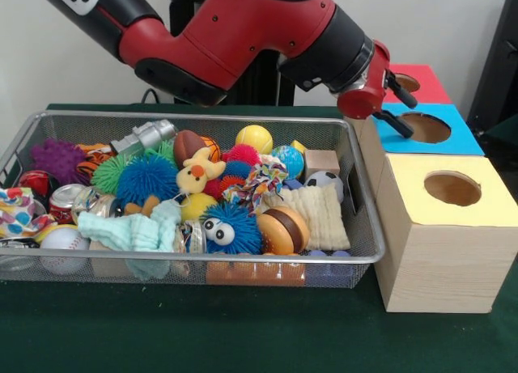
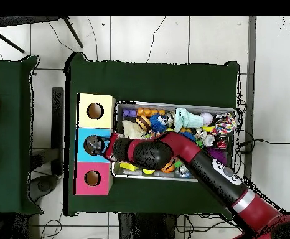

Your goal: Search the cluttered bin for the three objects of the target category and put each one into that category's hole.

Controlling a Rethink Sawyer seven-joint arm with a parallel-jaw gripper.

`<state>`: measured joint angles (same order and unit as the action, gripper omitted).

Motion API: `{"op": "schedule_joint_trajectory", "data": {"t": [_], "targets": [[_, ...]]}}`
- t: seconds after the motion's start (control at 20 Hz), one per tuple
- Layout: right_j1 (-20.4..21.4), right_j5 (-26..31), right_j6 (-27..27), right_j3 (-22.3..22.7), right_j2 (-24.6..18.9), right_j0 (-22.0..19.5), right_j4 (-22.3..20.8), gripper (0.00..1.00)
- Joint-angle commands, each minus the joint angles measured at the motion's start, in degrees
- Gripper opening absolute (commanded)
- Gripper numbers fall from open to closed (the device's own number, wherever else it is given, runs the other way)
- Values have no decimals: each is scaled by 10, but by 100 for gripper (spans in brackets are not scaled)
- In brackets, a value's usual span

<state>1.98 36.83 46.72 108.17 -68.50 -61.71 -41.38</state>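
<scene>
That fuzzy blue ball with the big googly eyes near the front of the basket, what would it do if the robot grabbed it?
The blue spiky ball looks soft, so it would probably squash. Its thin spikes may slip or stretch. Wedged between the burger toy and teal cloth, it likely won't roll much.

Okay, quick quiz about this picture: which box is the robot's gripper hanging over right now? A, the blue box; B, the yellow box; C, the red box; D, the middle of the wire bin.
A: the gripper hangs at the hole of the blue box, and the overhead view shows it over the middle box, between the yellow box and the red box.
</scene>
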Motion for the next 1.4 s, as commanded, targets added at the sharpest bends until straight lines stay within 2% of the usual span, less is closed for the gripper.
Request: {"op": "schedule_joint_trajectory", "data": {"t": [0.05, 0.4, 0.65, 0.8, 0.95, 1.4], "targets": [[54, 105, -127, -60, 6, -7, 20, 100], [96, 117, -88, -57, 15, 7, 28, 100], [180, 96, -4, -49, 39, 32, 9, 100], [218, 96, 24, -54, 63, 47, 3, 100], [242, 101, 26, -60, 87, 58, -2, 100], [274, 97, 6, -89, 140, 78, -13, 100]]}}
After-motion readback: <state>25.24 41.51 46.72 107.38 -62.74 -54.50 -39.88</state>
